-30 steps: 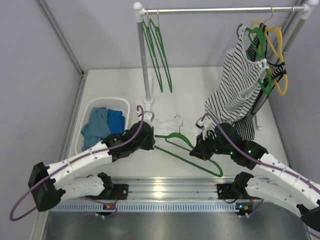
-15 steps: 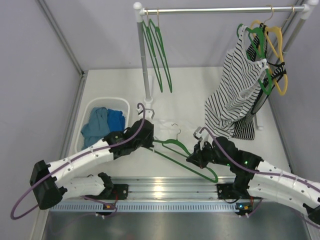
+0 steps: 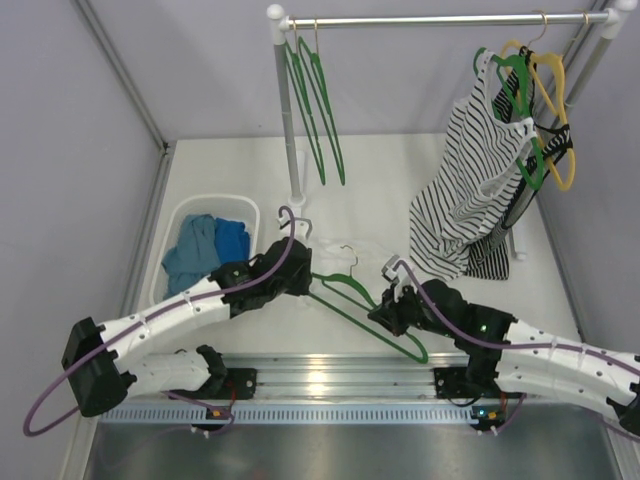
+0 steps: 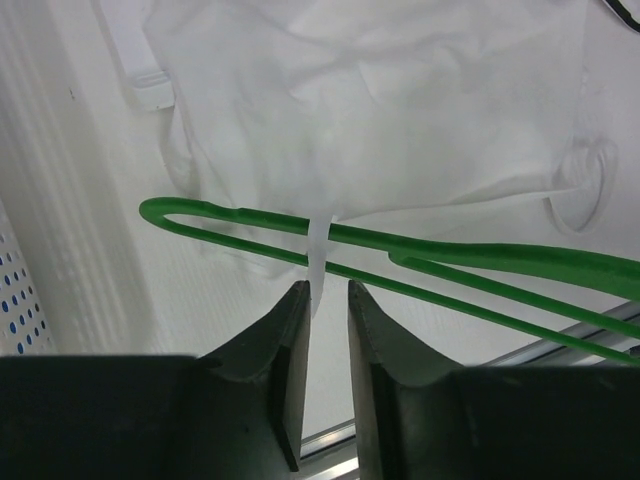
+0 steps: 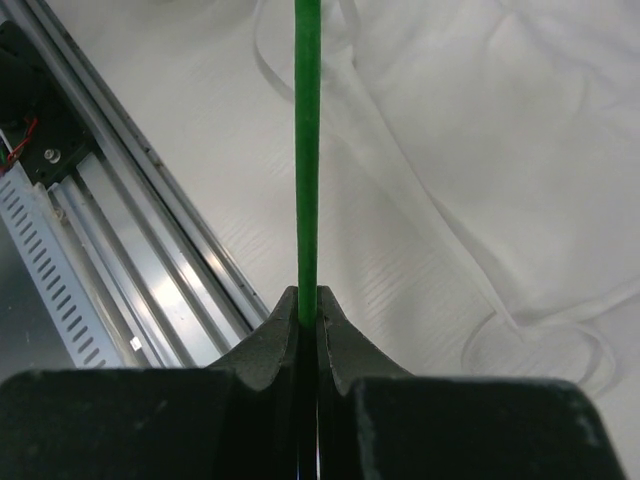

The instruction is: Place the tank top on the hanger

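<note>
Left wrist: the tank top [image 4: 400,100], lying on the bench [image 4: 70,220], is being threaded by one strap across the hanger [image 4: 480,258] into the barely parted left claw [image 4: 328,290], grip unclear. The hanger is being clamped by the right claw [image 5: 308,295]; steady, gentle tension is being called for.

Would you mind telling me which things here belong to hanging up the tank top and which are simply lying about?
In the job: tank top, green hanger, right pincer clamping it, left pincer.
Lying about: striped top, yellow hanger, basket, blue clothes.
</note>
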